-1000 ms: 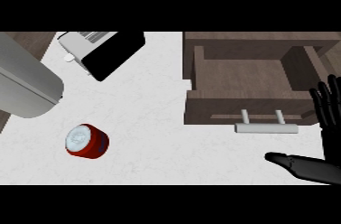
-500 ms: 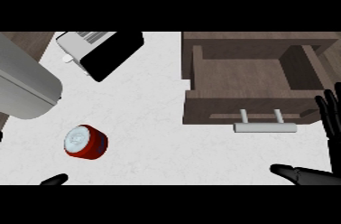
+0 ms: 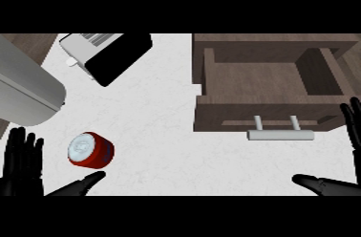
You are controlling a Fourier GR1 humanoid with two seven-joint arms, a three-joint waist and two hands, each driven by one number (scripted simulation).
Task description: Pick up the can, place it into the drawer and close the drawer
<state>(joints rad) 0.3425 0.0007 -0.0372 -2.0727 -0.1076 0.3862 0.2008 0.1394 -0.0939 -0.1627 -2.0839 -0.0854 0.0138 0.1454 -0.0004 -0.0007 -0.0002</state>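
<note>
A red can (image 3: pixel 90 150) with a silver lid lies on the white counter at the lower left. My left hand (image 3: pixel 22 164) has come up beside it, fingers straight and open, with its thumb just below the can and nothing held. The brown wooden drawer (image 3: pixel 268 76) stands pulled open at the upper right, its inside bare, with a pale handle (image 3: pixel 281 134) on its front. My right hand (image 3: pixel 351 135) shows at the right edge with straight, open fingers beside the drawer's front, its thumb low at the right.
A toaster-like appliance (image 3: pixel 106 52) with a black side sits at the top left. A large grey cylinder (image 3: pixel 26 95) crosses the left edge above the can. White counter (image 3: pixel 155 126) lies between the can and the drawer.
My left hand has risen into view at the lower left, next to the can. The right hand has slid further right and down. The can and drawer have not moved.
</note>
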